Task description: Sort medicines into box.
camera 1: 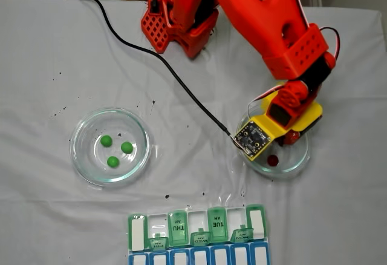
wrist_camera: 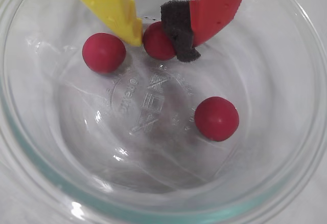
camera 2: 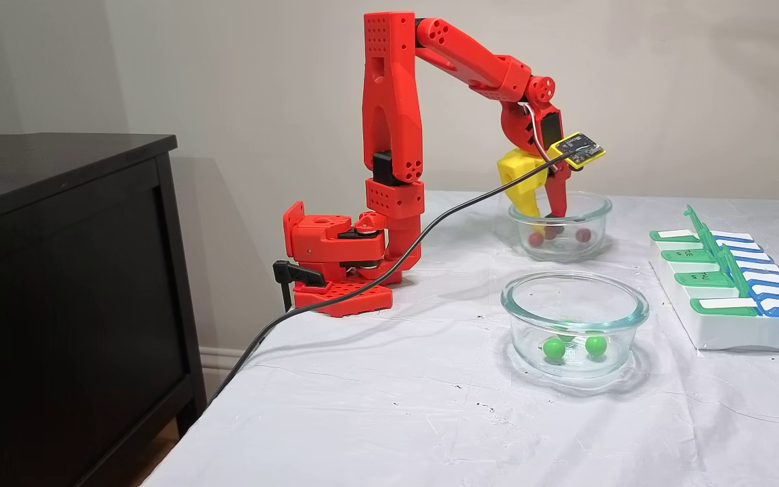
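In the wrist view my gripper reaches down into a clear glass dish. Its yellow finger and its red finger with a black foam pad press on either side of one dark red ball. Two other red balls lie loose on the dish floor. Three green balls sit in a second glass dish at the left in a fixed view. The pill organiser lies along the near table edge, with several green lids standing open.
A black cable runs across the white cloth from the top left to the wrist camera board. The arm base stands at the back. A black cabinet stands beside the table. Small black specks dot the cloth.
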### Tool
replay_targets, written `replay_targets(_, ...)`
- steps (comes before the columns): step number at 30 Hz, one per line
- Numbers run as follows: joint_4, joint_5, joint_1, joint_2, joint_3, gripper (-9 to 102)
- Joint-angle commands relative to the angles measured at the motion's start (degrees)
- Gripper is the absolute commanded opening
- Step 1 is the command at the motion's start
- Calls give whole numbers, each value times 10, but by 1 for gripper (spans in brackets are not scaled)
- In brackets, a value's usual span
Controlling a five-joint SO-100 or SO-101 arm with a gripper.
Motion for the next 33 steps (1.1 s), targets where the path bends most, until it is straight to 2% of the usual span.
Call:
replay_targets(1,0,-6,-18,62,11,0)
replay_targets(10,10,-2,-24,119,25,0)
replay_targets(24,27,0,-10,69,-25,0)
replay_targets(33,76,-3,8,78,-85,0)
